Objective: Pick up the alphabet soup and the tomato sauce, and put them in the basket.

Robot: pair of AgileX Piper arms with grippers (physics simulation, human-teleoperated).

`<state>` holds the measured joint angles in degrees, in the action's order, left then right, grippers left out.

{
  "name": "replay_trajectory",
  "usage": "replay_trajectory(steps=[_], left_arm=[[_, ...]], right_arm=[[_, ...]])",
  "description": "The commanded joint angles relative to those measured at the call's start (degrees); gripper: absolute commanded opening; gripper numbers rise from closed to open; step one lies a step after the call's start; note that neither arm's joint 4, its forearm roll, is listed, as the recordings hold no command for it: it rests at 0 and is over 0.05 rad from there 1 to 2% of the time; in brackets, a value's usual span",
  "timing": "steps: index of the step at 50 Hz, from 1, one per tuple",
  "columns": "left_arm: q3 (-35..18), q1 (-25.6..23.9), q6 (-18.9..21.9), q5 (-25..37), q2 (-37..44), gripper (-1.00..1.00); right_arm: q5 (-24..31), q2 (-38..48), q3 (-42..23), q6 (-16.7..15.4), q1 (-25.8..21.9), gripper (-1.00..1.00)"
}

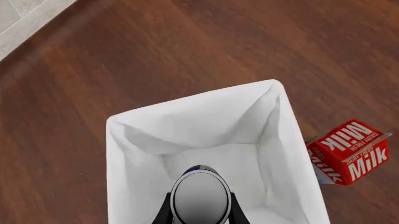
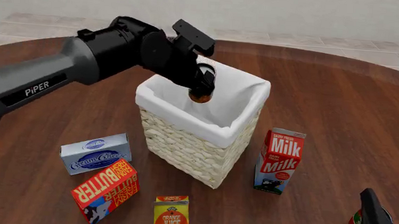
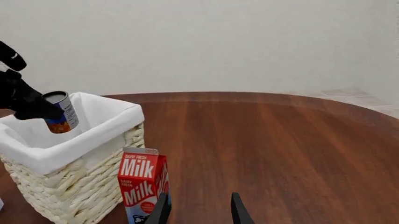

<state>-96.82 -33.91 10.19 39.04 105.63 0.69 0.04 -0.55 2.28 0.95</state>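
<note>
The alphabet soup (image 2: 201,95) is held by the left tool (image 2: 203,85), which is closed on the can's sides, and is suspended over the open mouth of the basket (image 2: 204,144), above the white lining and not touching it. In the left wrist view the can's grey top (image 1: 200,196) is seen between the two fingers (image 1: 164,212), with the basket's interior beneath it. The right tool (image 3: 198,207) is kept low near the table's (image 2: 342,112) front right edge with its fingers set apart and nothing between them. The tomato sauce (image 2: 355,223) is partly hidden just beside that tool. A milk carton (image 2: 280,161) is stood upright just right of the basket.
</note>
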Motion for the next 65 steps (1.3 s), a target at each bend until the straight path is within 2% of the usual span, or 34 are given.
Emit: replay_trajectory(steps=[1,24,25,56,65], left_arm=[[0.2,-0.5,1.0,-0.8,1.1,-1.0],[1.7,-1.1,0.4,-2.1,2.4,-1.0],[1.7,-1.1,0.4,-2.1,2.4,1.0],[1.8,-1.4,0.0,-1.9,0.8,1.0],[0.2,-1.2,0.2,-1.0,0.0,1.0]], right_arm=[[0.0,0.0,0.0,0.3,0.4,1.0],[0.1,0.0,-0.2,0.5,0.5,1.0],[0.1,0.1,-0.2,0.5,0.5,1.0],[0.2,0.0,-0.2,0.2,0.4,1.0],[0.1,0.0,-0.1,0.0,0.4,1.0]])
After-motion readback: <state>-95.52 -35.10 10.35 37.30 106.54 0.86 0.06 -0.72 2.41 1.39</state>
